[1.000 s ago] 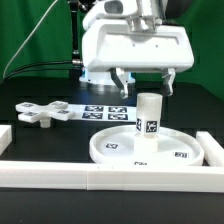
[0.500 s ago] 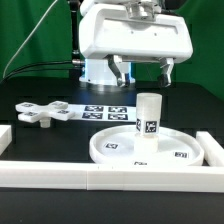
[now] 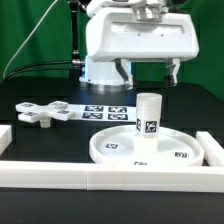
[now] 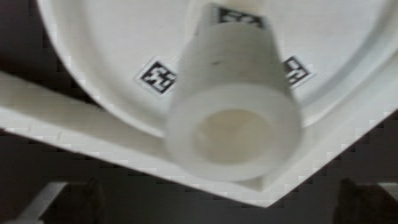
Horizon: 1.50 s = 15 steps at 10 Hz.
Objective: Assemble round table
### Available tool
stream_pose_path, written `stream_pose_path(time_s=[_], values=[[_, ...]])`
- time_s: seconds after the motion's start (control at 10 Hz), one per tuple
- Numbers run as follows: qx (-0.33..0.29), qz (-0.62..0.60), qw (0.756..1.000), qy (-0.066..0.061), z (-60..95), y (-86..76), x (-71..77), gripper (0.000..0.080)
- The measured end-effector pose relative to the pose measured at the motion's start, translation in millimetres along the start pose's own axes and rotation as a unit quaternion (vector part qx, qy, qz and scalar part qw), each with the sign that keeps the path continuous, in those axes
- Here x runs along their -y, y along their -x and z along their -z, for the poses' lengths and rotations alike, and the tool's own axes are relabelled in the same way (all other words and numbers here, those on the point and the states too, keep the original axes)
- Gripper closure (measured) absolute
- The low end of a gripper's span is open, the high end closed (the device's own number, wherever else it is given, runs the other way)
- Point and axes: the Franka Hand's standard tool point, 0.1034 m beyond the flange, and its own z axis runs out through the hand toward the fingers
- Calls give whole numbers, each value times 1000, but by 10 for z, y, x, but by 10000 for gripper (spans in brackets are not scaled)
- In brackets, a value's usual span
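The white round disc [image 3: 148, 146] lies flat at the exterior view's right, against the border rails. The short thick cylinder leg [image 3: 149, 115] stands upright at its centre, tags on its side. The flat cross-shaped piece [image 3: 42, 113] lies at the exterior view's left. My gripper [image 3: 148, 72] hangs open and empty straight above the leg, fingertips well clear of its top. In the wrist view I look down on the leg [image 4: 228, 110] and the disc [image 4: 125, 50]; my dark fingers [image 4: 45, 200] show only at the frame edges.
The marker board [image 3: 103, 112] lies behind the disc. White border rails run along the front [image 3: 90, 176] and the exterior view's right [image 3: 212, 150]. A green curtain hangs behind the arm's base.
My gripper has risen straight up from just above the leg's top, open and empty throughout. The leg, disc and cross piece have not moved.
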Motion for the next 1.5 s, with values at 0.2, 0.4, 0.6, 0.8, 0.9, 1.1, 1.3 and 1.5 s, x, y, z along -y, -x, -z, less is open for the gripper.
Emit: stream_pose_path(time_s=[0.2, 0.4, 0.6, 0.8, 0.9, 1.1, 1.3, 1.5], values=[[62, 1, 998, -30, -16, 7, 16, 151], [114, -5, 992, -52, 11, 9, 129, 151], [148, 13, 987, -55, 12, -30, 118, 151], [131, 0, 991, -40, -9, 62, 75, 151], [129, 0, 991, -41, -14, 83, 68, 151], [130, 1, 991, -42, -20, 83, 79, 151], [131, 3, 990, -43, -38, 96, 73, 151], [126, -5, 991, -43, -193, 156, -55, 151]])
